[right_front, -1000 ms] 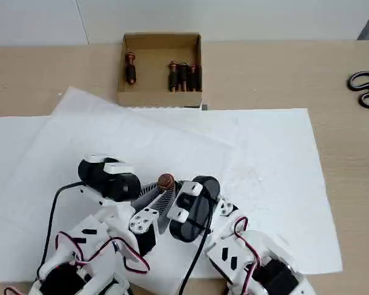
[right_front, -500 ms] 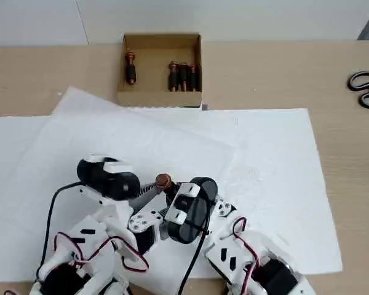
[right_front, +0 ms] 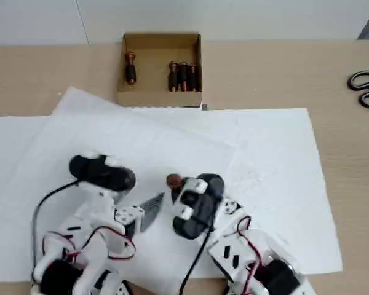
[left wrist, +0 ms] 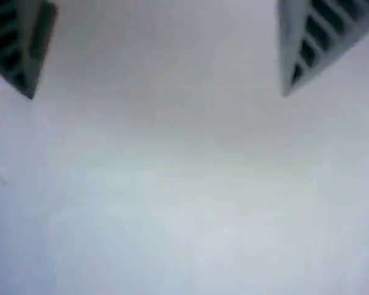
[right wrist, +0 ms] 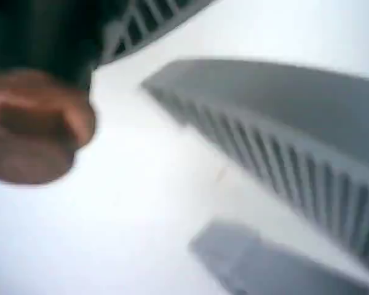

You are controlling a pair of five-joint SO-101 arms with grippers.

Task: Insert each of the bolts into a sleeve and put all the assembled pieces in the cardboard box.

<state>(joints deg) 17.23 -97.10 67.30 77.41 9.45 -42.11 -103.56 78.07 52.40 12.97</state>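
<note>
- My left end effector hangs wide and empty just above the paper, at about 8 o'clock from the bolt.
- My right end effector is closed on the bolt, its copper head uppermost. Whether it is already sleeved I cannot tell.
- I judge the step in hand is carrying this piece to the box. The next move calls for a long reach toward 12 o'clock with a firm grip.
- The cardboard box sits on the desk, well away at 12 o'clock. Four assembled pieces lie inside, three together and one apart at their 9 o'clock.
- Scissors lie far off at 2 o'clock.
</note>
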